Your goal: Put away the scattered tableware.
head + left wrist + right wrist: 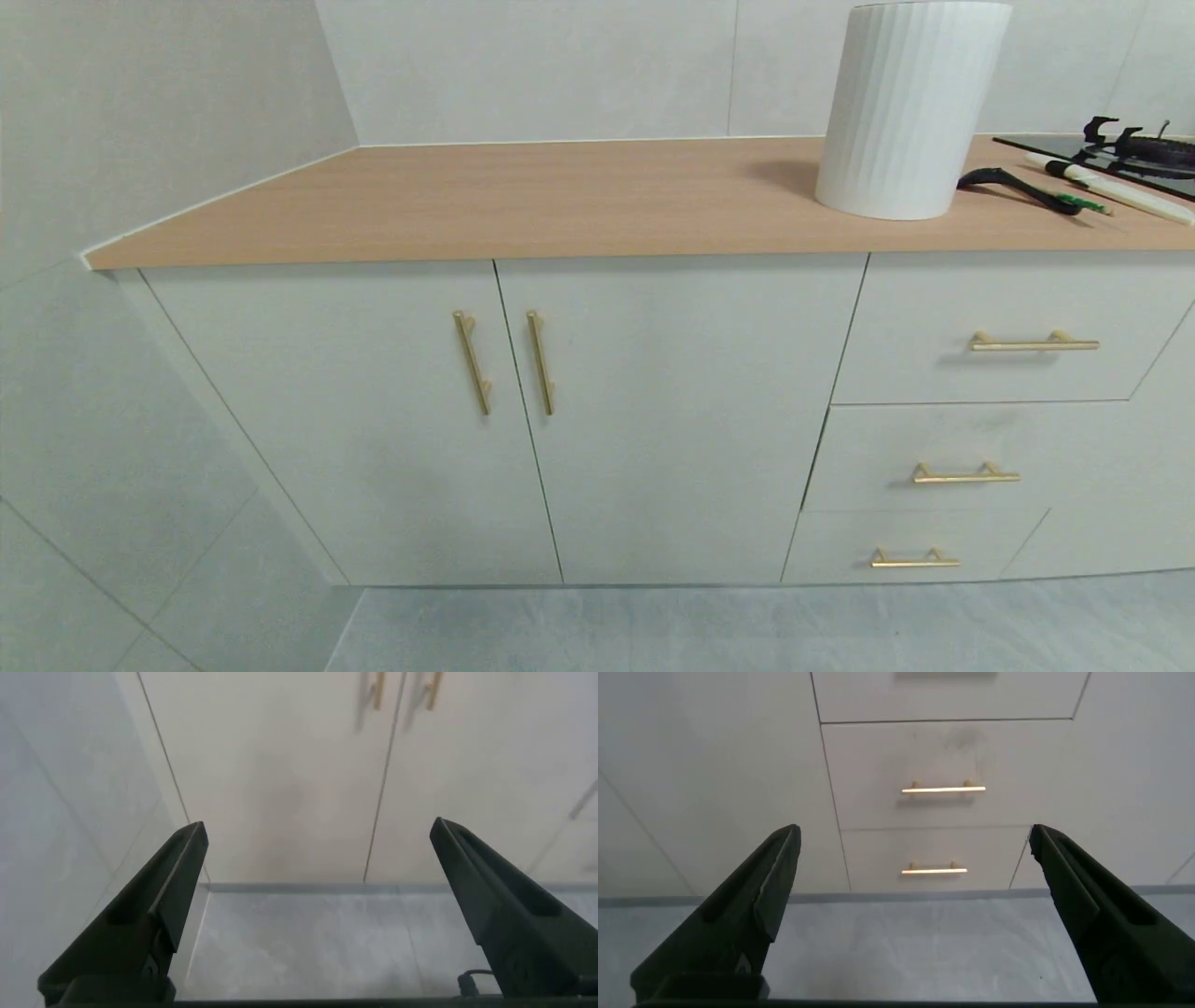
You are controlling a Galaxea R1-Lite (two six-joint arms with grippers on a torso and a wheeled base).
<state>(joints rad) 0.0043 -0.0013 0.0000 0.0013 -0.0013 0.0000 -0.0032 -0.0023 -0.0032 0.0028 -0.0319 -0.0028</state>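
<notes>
Jaws spread, empty: left gripper (318,826), right gripper (913,831) | hang low facing cabinet (672,420), likely readied for reach | black utensil (1027,189) at 2 o'clock, beside white holder (910,107).

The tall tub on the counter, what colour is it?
The tub is white with upright ridges, best seen in the head view.

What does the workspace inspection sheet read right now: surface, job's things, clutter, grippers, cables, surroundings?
Surface: wooden counter above white cabinets.
Job's things: black utensil and white utensil lie at the counter's right end, beside a white ribbed canister.
Clutter: nothing seen.
Grippers: left gripper open, low before the doors; right gripper open, low before the drawers.
Cables: short black cable-like loop by the left gripper.
Surroundings: tiled wall, grey floor, black hob at far right; doors and drawers shut.
</notes>
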